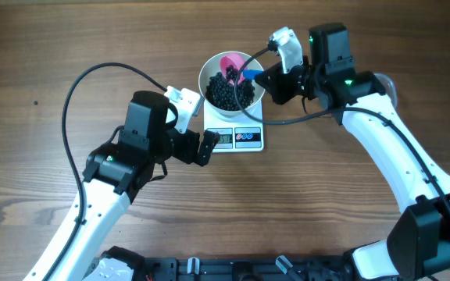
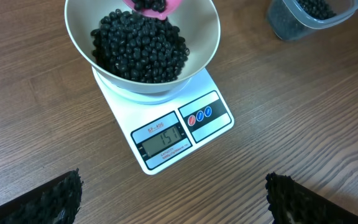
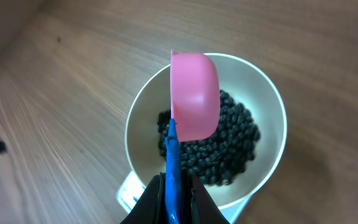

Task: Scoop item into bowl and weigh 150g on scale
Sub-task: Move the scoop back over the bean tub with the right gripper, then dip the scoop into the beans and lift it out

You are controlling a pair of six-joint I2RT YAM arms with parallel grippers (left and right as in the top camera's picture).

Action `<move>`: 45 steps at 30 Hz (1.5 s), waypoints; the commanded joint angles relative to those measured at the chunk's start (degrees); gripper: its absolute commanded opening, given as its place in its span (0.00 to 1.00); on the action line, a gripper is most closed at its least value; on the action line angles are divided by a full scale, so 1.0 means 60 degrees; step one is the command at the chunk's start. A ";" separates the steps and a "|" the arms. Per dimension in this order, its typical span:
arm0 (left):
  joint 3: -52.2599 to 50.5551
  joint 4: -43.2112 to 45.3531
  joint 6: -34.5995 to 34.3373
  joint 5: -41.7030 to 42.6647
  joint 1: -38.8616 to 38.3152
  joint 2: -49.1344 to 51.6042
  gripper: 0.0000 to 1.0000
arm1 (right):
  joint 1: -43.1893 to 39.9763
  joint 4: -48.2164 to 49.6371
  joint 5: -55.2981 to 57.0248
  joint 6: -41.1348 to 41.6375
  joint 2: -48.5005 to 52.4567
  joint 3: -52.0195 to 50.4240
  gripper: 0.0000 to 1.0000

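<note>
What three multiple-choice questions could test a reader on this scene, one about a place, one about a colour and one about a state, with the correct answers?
1. Where does the white bowl stand?
A) on the digital kitchen scale
B) on a tray
C) on a stack of plates

2. What colour is the cup of the scoop?
A) green
B) pink
C) yellow

3. What is the state of the right gripper?
A) open and empty
B) shut on a cloth
C) shut on the scoop's blue handle

Answers:
1 A: the left wrist view shows the bowl resting on the scale's platform, above the display.
2 B: the right wrist view shows the pink cup held over the bowl.
3 C: the fingers press the blue handle from both sides.
</note>
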 commanded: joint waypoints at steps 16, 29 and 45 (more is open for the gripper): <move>0.0124 0.0025 0.0189 -0.0058 -0.0033 0.0025 1.00 | -0.4044 -0.0091 -0.1887 0.5745 -0.0739 0.0080 0.04; 0.0124 0.0022 0.0193 -0.0058 -0.0033 0.0025 1.00 | -0.6433 -0.3625 0.0747 -0.1479 -0.0936 0.0084 0.04; 0.0124 0.0022 0.0193 -0.0058 -0.0033 0.0025 1.00 | -0.2889 -0.3071 0.8925 -0.3228 -0.1213 0.0084 0.04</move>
